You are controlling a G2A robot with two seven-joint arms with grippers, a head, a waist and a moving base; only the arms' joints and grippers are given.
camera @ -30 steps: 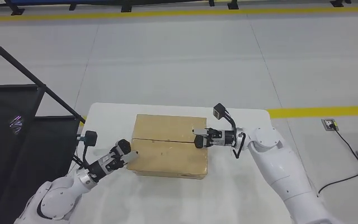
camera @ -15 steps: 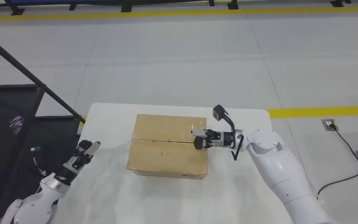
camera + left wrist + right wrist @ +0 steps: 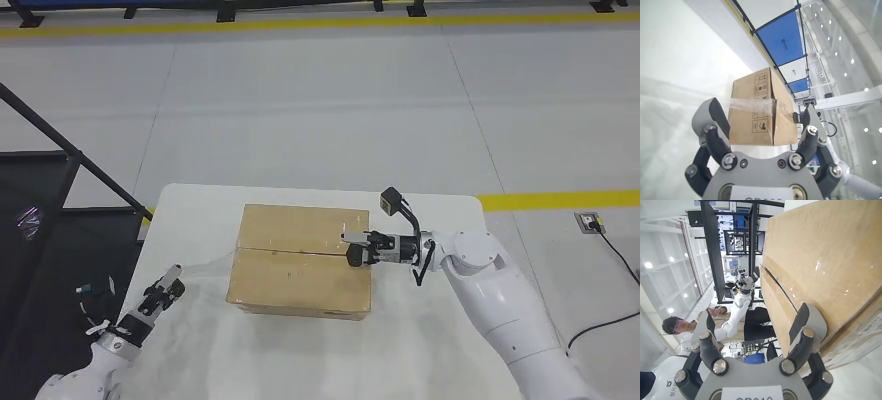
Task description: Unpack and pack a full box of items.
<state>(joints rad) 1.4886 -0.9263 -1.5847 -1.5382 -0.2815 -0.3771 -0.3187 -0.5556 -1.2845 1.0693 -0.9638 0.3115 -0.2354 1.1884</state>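
A closed brown cardboard box (image 3: pixel 300 262) stands in the middle of the white table (image 3: pixel 430 340). My right gripper (image 3: pixel 352 246) is open at the box's right top edge; one finger (image 3: pixel 800 321) rests on the lid (image 3: pixel 819 266) beside the centre seam, the other hangs free. My left gripper (image 3: pixel 168 291) is open, well off the box's left side near the table's left edge. A strip of clear tape (image 3: pixel 751 106) stretches from the box's (image 3: pixel 761 113) end face toward one left finger (image 3: pixel 718 113); whether it sticks to that finger I cannot tell.
A black frame with dark fabric (image 3: pixel 45 230) stands just past the table's left edge. The table is bare in front of and to the right of the box. A yellow floor line (image 3: pixel 560 200) runs behind the right arm.
My left gripper has pulled away from the box's left edge toward the table's left front, drawing the clear tape out. The right gripper has hardly moved.
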